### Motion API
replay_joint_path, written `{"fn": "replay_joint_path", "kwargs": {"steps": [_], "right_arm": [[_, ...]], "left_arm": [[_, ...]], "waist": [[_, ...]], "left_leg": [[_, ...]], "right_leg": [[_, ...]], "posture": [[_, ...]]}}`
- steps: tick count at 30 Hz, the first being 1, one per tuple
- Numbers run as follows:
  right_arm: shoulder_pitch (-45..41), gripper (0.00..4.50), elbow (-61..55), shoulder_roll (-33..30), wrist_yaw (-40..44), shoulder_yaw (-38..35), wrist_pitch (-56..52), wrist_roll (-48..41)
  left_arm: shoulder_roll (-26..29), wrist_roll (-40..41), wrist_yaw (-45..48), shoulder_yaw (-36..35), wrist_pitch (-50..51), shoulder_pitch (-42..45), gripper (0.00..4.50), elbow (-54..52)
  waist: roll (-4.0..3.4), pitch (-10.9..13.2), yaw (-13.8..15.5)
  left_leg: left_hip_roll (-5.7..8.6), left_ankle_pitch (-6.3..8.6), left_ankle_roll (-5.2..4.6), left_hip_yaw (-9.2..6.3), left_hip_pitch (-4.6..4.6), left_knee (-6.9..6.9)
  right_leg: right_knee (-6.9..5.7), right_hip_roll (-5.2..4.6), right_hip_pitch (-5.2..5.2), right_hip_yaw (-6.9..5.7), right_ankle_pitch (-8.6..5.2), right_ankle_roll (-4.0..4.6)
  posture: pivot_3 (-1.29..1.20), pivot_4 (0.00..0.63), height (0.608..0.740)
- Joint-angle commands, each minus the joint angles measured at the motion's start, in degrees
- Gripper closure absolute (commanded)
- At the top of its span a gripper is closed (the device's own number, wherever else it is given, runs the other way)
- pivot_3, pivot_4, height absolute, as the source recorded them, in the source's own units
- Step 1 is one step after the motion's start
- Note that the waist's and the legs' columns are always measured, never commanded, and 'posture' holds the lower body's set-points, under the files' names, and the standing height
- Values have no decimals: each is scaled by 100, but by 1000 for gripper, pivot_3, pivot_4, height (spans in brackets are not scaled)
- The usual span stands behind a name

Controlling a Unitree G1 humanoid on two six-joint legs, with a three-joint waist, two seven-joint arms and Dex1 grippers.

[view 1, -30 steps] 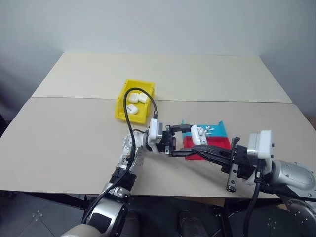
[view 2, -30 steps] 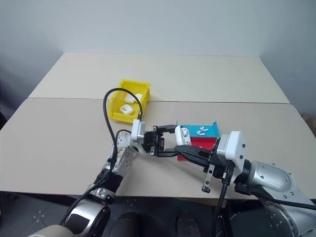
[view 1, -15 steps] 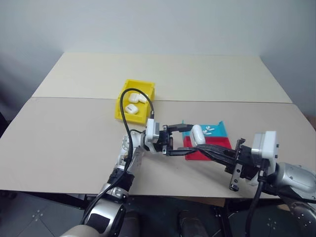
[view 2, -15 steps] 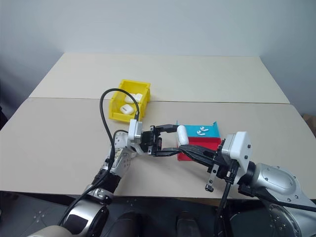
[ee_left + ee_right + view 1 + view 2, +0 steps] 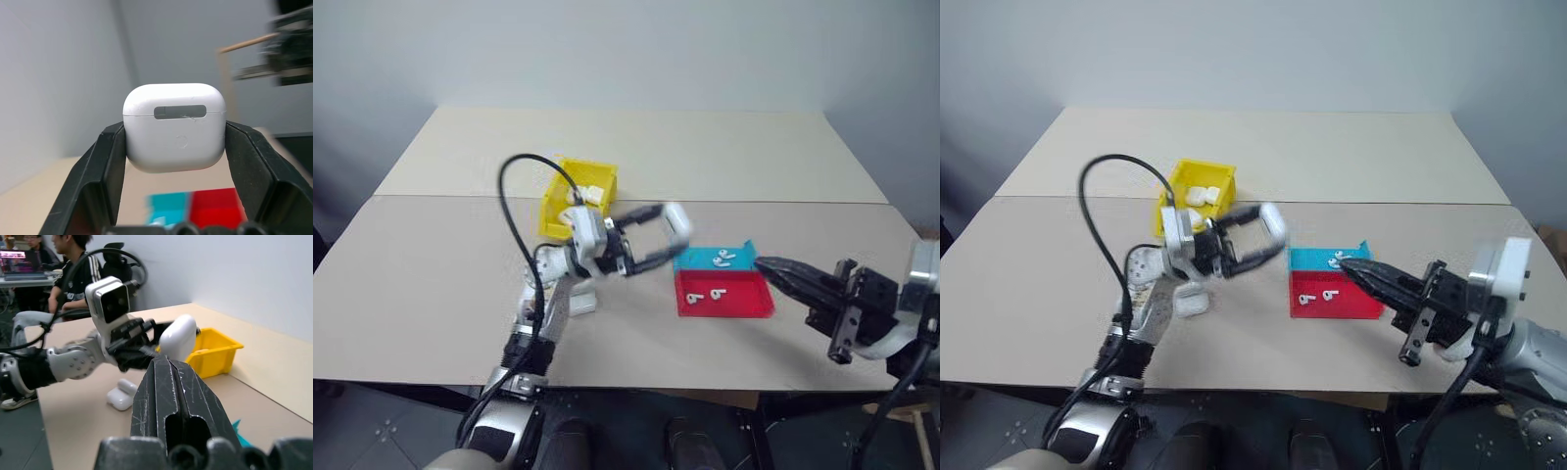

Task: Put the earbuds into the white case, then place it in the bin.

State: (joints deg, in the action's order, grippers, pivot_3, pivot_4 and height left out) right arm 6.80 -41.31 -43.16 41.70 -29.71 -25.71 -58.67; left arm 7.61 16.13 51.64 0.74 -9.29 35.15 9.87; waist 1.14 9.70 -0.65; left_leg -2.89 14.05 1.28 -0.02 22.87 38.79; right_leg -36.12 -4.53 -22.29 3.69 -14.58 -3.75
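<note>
Left gripper pinched closed white case between fingers, lid end pointing away from wrist, long axis across fingers; case hung above table, at 4 o'clock from yellow bin. Right gripper pressed together, empty, over tray holding earbuds.

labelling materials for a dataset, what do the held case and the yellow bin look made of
The case in the left gripper: likely hard glossy white plastic, smooth rounded shell with a lid seam and faint scratches. The bin: probably moulded plastic, uniform bright yellow with thin upright walls; finish is hard to judge.
</note>
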Motion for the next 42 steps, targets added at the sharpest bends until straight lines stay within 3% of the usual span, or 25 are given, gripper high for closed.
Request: {"fn": "replay_joint_path", "kwargs": {"steps": [1,3,5,7,10,12,25,28,30,31,36,42], "right_arm": [[-196,4480,90,-61,-184,-26,-34,-26],[-278,4480,168,-56,-230,93,-72,34],[-360,4480,248,-64,-271,197,-115,74],[-452,4480,333,-62,-291,292,-124,143],[-552,4480,447,-56,-319,392,-144,219],[-583,4480,496,-55,-366,427,-172,258],[-332,4480,399,-40,-338,485,-202,649],[-333,4500,398,-32,-319,496,-207,690],[-320,4500,403,-34,-300,518,-201,730],[-317,4500,407,-39,-287,532,-197,748],[-356,4500,461,-83,-176,593,-203,823],[-319,4500,650,-339,397,426,-57,1036]], "left_arm": [[134,-684,-2128,-461,1723,737,1739,-753],[50,-679,-3281,-796,3384,1336,1739,-924],[-244,-634,-4348,-1233,4118,1811,1739,-858],[31,-880,-4390,-1046,4918,2095,1739,-505],[506,-941,-3659,-620,4552,2002,1739,65],[358,-1040,-4146,-681,4647,2010,1739,231],[437,-1268,-4140,-274,4502,1964,1739,1386],[493,-1274,-3987,-198,4376,1937,753,1474],[469,-1201,-3991,-268,4276,1949,138,1384],[451,-1154,-3975,-309,4152,1937,56,1324],[241,-374,-3721,-920,3884,1779,56,596],[588,698,-2630,-1211,4240,959,56,-796]], "waist": [[8,4,10],[10,4,20],[15,6,30],[15,6,29],[6,1,5],[7,1,-2],[15,6,10],[15,6,8],[15,6,10],[15,6,12],[15,6,37],[12,4,-14]], "left_leg": [[0,0,0,-3,1,1],[1,0,0,-3,5,0],[1,2,-2,-4,11,2],[4,2,-3,-6,19,4],[5,3,-4,-4,6,-8],[4,2,-4,-4,6,-8],[5,2,-3,-4,30,-1],[5,2,-3,-4,33,-3],[5,2,-3,-4,37,-3],[5,2,-3,-4,36,-2],[5,2,-3,-4,40,-2],[4,2,-3,1,29,-2]], "right_leg": [[0,0,0,-1,1,-2],[3,0,0,-2,1,-5],[6,-1,-2,-4,0,-8],[11,-4,-6,-6,2,-12],[4,-2,-7,-6,0,-10],[2,-1,-9,-6,0,-8],[-1,-2,-29,-5,1,-8],[1,-2,-33,-5,1,-8],[1,-3,-35,-5,1,-8],[0,-3,-35,-5,1,-8],[1,-4,-36,-6,1,-8],[-7,-4,-33,-1,1,-7]], "posture": [[0,150,740],[0,150,740],[0,150,740],[0,150,740],[0,150,740],[0,150,740],[0,150,740],[0,150,740],[0,150,740],[0,150,740],[0,150,740],[0,150,740]]}}
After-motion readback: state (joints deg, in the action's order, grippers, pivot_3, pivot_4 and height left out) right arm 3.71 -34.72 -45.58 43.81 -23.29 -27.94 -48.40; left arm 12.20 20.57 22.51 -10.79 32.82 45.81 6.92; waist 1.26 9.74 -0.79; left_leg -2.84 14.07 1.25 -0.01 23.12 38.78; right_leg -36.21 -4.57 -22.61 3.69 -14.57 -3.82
